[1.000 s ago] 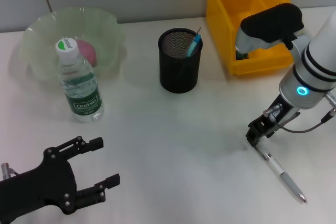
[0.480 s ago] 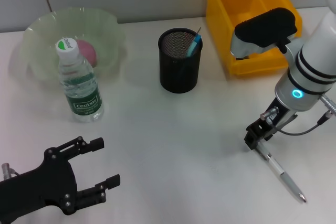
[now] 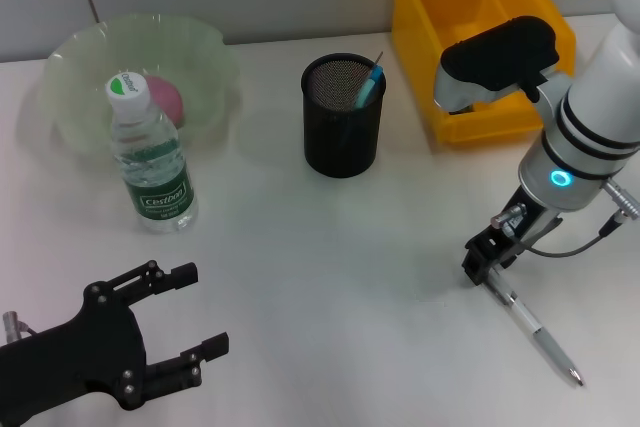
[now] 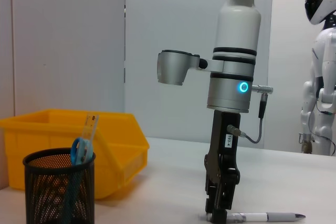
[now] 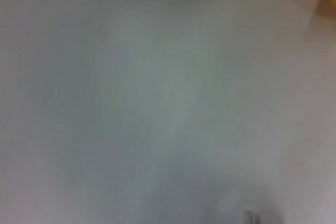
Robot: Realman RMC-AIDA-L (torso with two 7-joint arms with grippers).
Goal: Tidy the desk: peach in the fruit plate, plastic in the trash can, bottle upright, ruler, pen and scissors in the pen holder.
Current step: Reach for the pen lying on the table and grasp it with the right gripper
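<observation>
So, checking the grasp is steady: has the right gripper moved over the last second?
Yes, slightly: the right gripper has edged down toward the desk, still at the pen's near end.

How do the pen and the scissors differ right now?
The pen lies flat on the desk; the scissors stand in the pen holder. The pen is silver-grey and white; the scissors are blue. The right gripper is down at the pen's end; nothing is near the scissors. Both are slim desk tools.
</observation>
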